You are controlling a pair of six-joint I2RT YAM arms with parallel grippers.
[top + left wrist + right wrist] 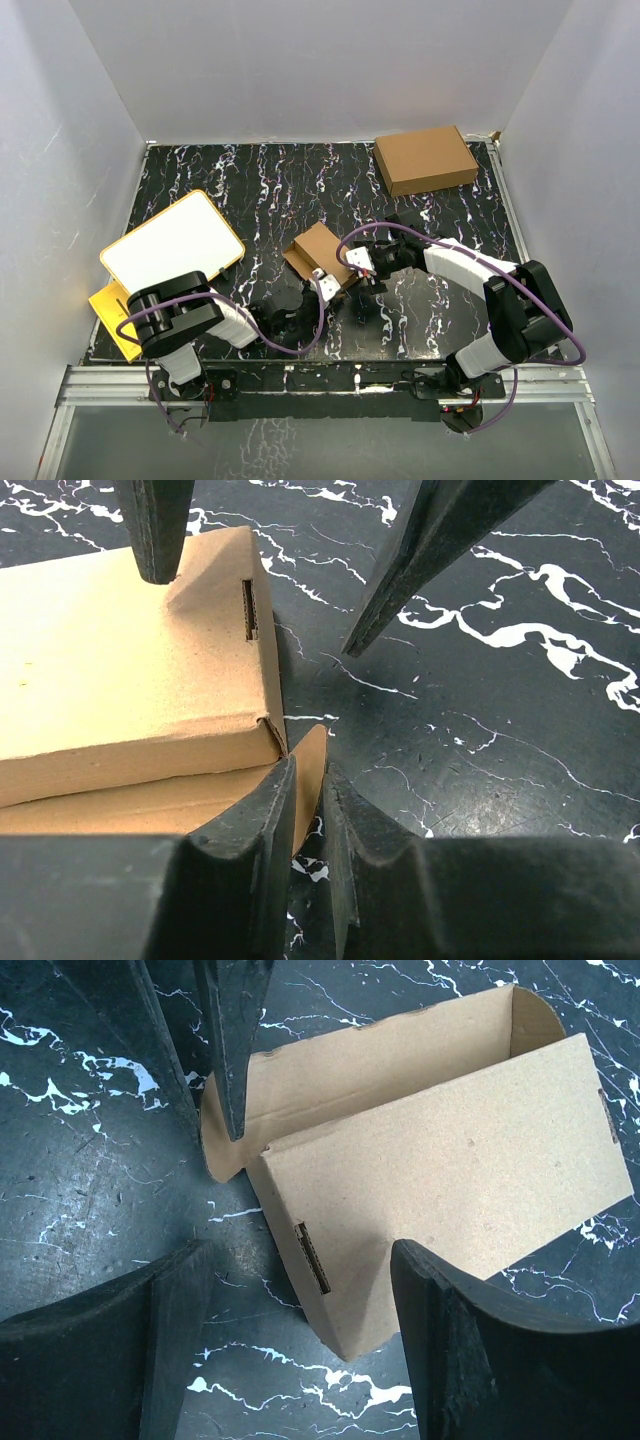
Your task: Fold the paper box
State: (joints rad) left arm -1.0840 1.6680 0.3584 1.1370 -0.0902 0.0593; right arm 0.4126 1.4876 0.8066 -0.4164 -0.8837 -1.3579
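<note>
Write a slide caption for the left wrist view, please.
Left gripper pinches an end flap of the paper box while the open right gripper straddles its corner.

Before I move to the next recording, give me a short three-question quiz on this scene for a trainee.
1. True or false: the right jaws are shut tight.
2. What lies between the left jaws? A: a flap of the paper box. B: a pen. C: nothing.
3. Name the thing in the far right corner of the table.
Key: 1 false, they stand wide open over the paper box. 2 A. 3 the larger brown box.
</note>
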